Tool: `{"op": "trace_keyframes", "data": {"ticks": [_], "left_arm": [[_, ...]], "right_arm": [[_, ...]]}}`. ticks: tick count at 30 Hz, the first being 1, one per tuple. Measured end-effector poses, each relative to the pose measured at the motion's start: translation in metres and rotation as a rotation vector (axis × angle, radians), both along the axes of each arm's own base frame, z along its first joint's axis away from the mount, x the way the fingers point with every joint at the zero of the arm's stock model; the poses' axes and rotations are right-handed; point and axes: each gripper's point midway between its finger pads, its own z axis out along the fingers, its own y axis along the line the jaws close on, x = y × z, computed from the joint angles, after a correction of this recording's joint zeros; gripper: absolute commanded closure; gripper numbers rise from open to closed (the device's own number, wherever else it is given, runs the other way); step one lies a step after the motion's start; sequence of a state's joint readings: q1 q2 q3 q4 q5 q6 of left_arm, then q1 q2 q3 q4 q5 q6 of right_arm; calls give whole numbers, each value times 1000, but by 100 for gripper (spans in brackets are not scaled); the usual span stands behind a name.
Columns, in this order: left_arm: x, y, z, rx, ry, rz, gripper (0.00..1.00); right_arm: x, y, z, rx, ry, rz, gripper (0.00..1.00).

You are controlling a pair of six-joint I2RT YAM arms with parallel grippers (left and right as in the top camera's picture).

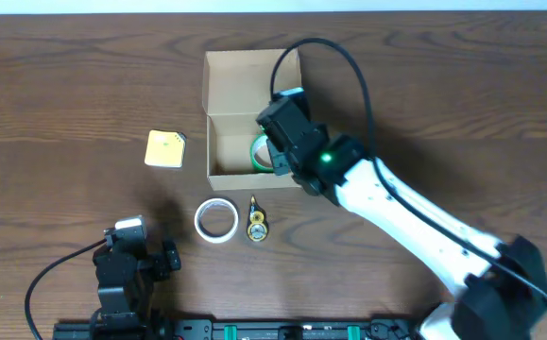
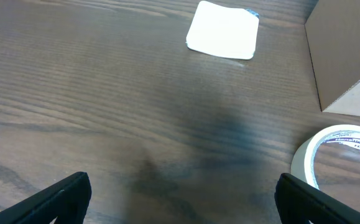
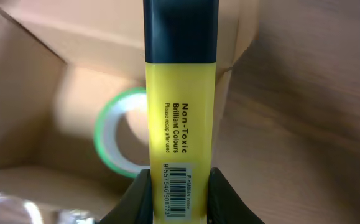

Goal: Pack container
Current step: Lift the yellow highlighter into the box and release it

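The tan cardboard container (image 1: 226,123) lies open at the table's middle back, its flap lid (image 1: 245,80) folded away. A green tape roll (image 1: 259,153) lies inside it and shows in the right wrist view (image 3: 114,140). My right gripper (image 3: 180,199) is shut on a yellow highlighter (image 3: 180,112) with a dark cap and hovers over the container's right side (image 1: 287,142). My left gripper (image 2: 180,199) is open and empty, low over the table at the front left (image 1: 127,269). The container's corner also shows in the left wrist view (image 2: 344,56).
A white tape roll (image 1: 215,220) lies in front of the container and shows in the left wrist view (image 2: 338,155). A small yellow and black item (image 1: 256,225) lies beside it. A yellow square pad (image 1: 164,148) lies left of the container, pale in the left wrist view (image 2: 223,31).
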State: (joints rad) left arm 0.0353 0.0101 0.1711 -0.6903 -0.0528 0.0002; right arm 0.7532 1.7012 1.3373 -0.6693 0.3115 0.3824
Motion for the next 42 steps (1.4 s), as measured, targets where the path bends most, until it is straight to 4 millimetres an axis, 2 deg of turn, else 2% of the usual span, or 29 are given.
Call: {"op": "trace_keyframes", "data": {"ticks": [2,7,9,10,11,13,16,21,24,25,26,27,28,30,34,38,40,42], "left_arm": [[0,0,0,0,0,0,5],[0,0,0,0,0,0,5],[0,0,0,0,0,0,5],[0,0,0,0,0,0,5],[0,0,0,0,0,0,5],[0,0,0,0,0,0,5],[0,0,0,0,0,0,5],[0,0,0,0,0,0,4],[0,0,0,-1,0,0,5],[0,0,0,0,0,0,5],[0,0,0,0,0,0,5],[0,0,0,0,0,0,5],[0,0,0,0,0,0,5],[0,0,0,0,0,0,5],[0,0,0,0,0,0,5],[0,0,0,0,0,0,5],[0,0,0,0,0,0,5],[0,0,0,-1,1,0,4]], "right_arm": [[1,3,-29,-57,52,27,81],[-3,0,-63,-130,126,45,82],[-4,0,-65,-137,132,50,77],[-3,0,-65,-136,129,52,59],[-3,1,-64,-132,125,51,52],[-1,3,-63,-130,118,59,45],[2,6,-61,-115,102,62,42],[11,21,-54,-58,63,87,42],[19,37,-34,-9,23,105,38],[21,41,-27,2,13,109,34],[22,45,-19,9,7,114,25],[24,48,-10,17,-1,119,15],[25,50,0,19,-8,128,1],[24,50,20,22,-15,137,0],[0,30,56,24,2,151,1],[-21,12,106,77,-60,182,1],[-31,-9,124,113,-95,180,1],[-39,-43,122,144,-109,138,1]]}}
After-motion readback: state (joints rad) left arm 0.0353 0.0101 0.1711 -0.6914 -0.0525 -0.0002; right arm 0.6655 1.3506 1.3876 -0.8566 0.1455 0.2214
